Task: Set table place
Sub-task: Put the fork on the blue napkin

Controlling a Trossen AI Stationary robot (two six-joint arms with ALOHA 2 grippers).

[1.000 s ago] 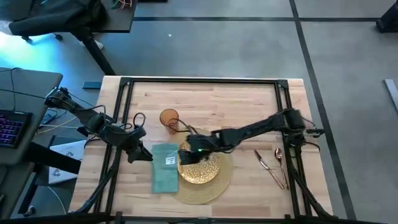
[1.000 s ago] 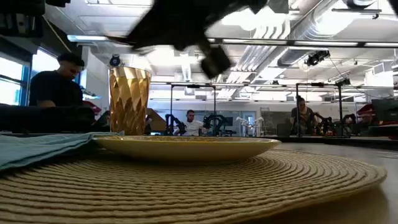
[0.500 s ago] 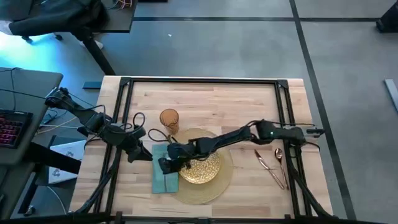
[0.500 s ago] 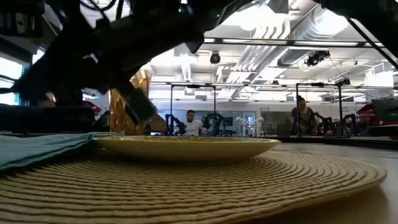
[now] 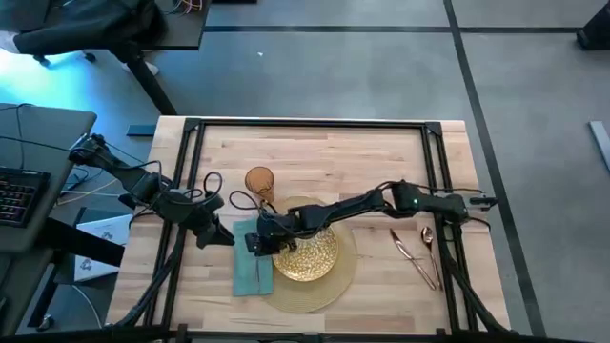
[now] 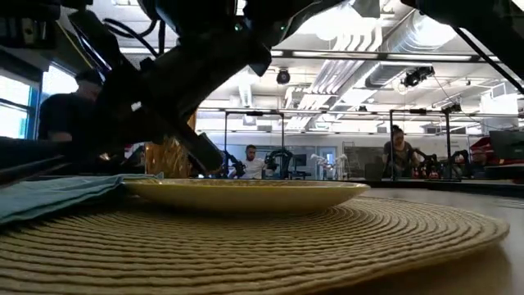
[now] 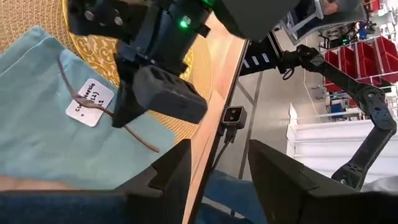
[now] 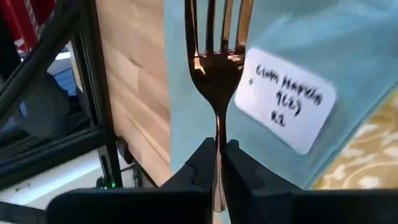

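Note:
A teal napkin (image 5: 250, 270) with a white label (image 8: 285, 107) lies on the table (image 5: 381, 162), its right edge on the woven placemat (image 5: 319, 291). The gold plate (image 5: 310, 255) rests on the placemat, and the amber tumbler (image 5: 259, 181) stands beyond it. My right gripper (image 5: 255, 238) reaches across the plate and hangs over the napkin, shut on a copper fork (image 8: 216, 62). My left gripper (image 7: 214, 186) waits open just left of the napkin. Knife (image 5: 406, 250) and spoon (image 5: 428, 244) lie right of the placemat. My right gripper pinches the fork's handle (image 8: 217, 138) between its two fingers (image 8: 203, 160), just behind the tines. The fork lies crosswise to the fingers, tines pointing away from the wrist over the napkin and its label. Whether the fork touches the cloth I cannot tell.
A black rail frame (image 5: 305, 124) runs around the table top. A grey desk with a keyboard (image 5: 19, 195) stands to the left. Bare wood shows at the table's far side (image 5: 343, 152). People sit in the room behind in the low view.
My right gripper has carried the fork from above the plate toward the table's left edge, coming to a stop over the napkin, and has come lower. It stays shut on the fork.

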